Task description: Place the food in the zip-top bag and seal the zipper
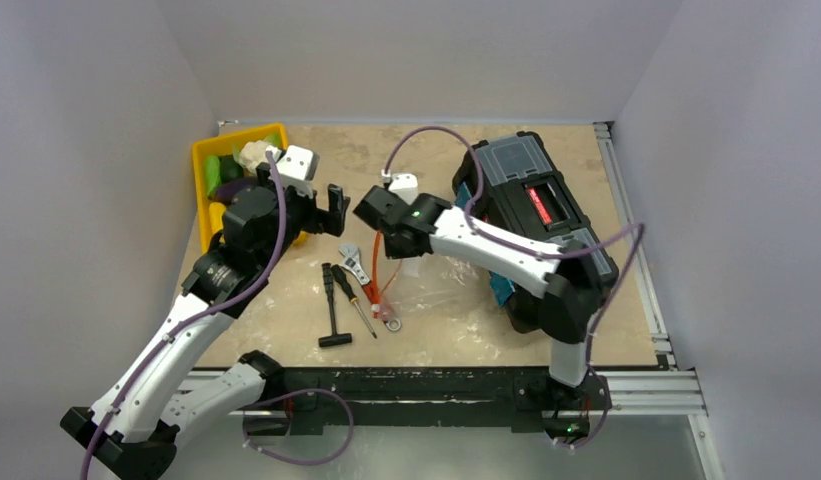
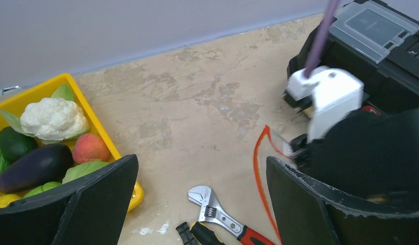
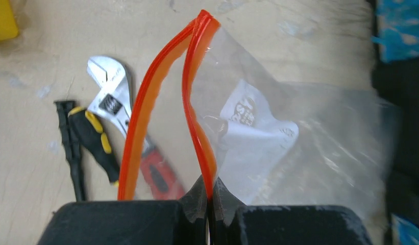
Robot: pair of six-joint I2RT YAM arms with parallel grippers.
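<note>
The food lies in a yellow bin: a dark purple eggplant (image 2: 33, 166), an orange ball (image 2: 90, 148), green pieces (image 2: 84, 171) and a yellow piece (image 2: 4, 200). The clear zip-top bag (image 3: 309, 143) hangs to the table with its mouth parted. My right gripper (image 3: 211, 193) is shut on one side of the red-orange zipper (image 3: 194, 102) and holds it up; the other side bows away to the left. My left gripper (image 2: 202, 204) is open and empty, hovering between the bin and the bag (image 1: 436, 290), above the wrench.
The yellow bin (image 1: 200, 185) at the back left also holds a white cauliflower (image 2: 54, 118). A red-handled wrench (image 2: 217, 212), a screwdriver (image 1: 354, 298) and a black T-handle key (image 1: 331, 312) lie beside the bag. A black toolbox (image 1: 541, 200) stands to the right.
</note>
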